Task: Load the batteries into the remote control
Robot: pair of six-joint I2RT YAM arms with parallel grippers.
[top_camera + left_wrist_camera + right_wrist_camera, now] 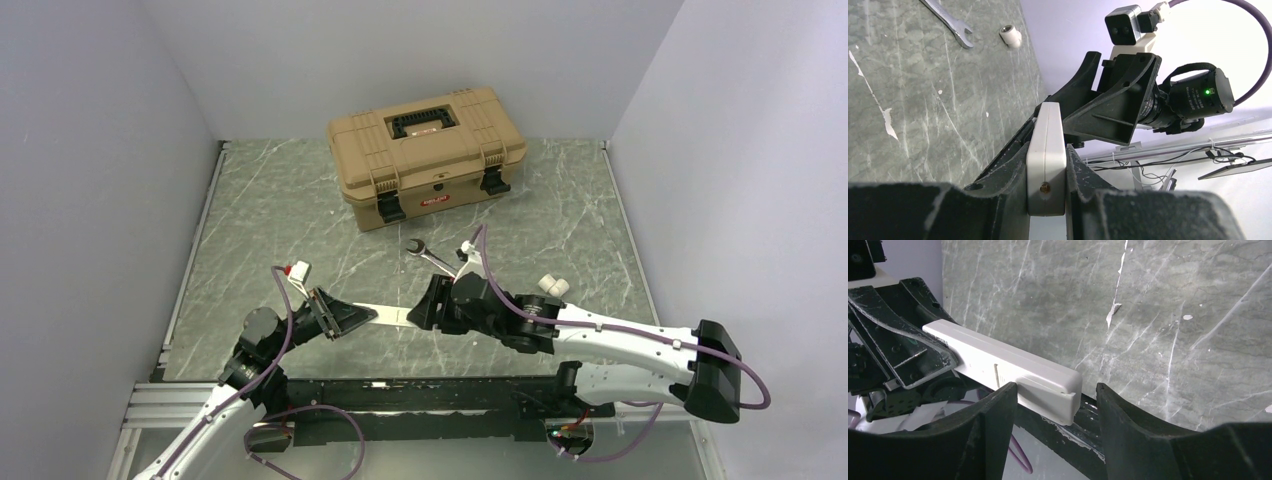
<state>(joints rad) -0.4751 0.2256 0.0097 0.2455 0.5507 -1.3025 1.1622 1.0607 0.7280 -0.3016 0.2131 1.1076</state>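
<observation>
At six o'clock your left gripper [1046, 186] clamps the remote control [392, 315]; right gripper [1055, 390] gapes round its three-o'clock end; probably light, slick; pinch the flats.

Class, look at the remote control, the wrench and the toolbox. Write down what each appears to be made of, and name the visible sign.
The remote control is likely plastic: smooth matt white, with moulded seams and rounded corners. The wrench looks like steel, going by its bright silvery sheen. The toolbox is probably moulded plastic: tan and ribbed, with black latches and handle.
</observation>
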